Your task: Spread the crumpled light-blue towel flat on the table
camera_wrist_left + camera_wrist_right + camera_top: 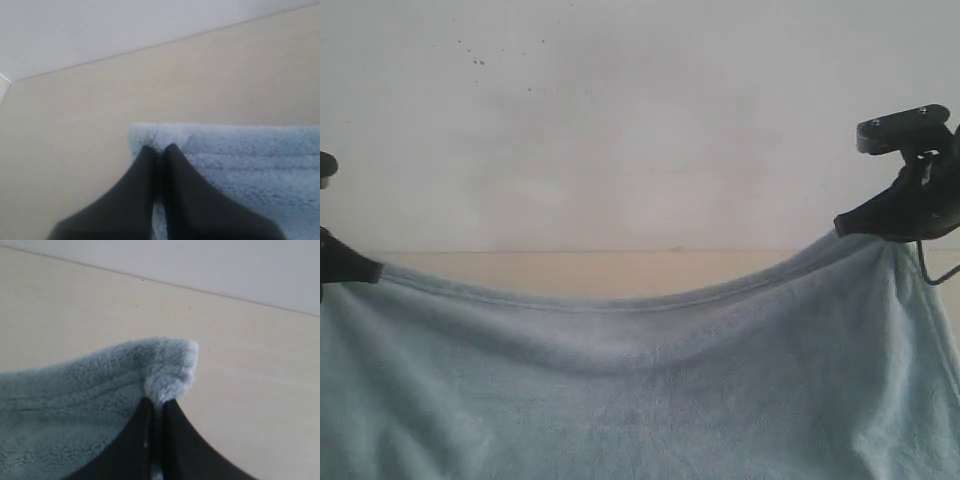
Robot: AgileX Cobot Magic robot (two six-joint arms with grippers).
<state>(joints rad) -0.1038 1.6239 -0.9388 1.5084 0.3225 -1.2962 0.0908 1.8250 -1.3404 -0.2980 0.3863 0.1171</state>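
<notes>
The pale-blue fluffy towel (pixel 640 390) hangs stretched between both arms, its hemmed top edge sagging in the middle and its body filling the lower part of the exterior view. My left gripper (pixel 375 270) is shut on the towel's left corner (pixel 155 136); the black fingers (pixel 135 195) pinch the cloth. My right gripper (pixel 842 226) is shut on the right corner (pixel 172 365), held about as high as the left one. The beige table (pixel 620 268) shows as a strip behind the top edge. No care tag is visible.
A white wall (pixel 640 120) rises behind the table. In the wrist views bare table (pixel 75 125) (pixel 260 370) lies under and beside each held corner. A black cable (pixel 930 270) loops below the right arm.
</notes>
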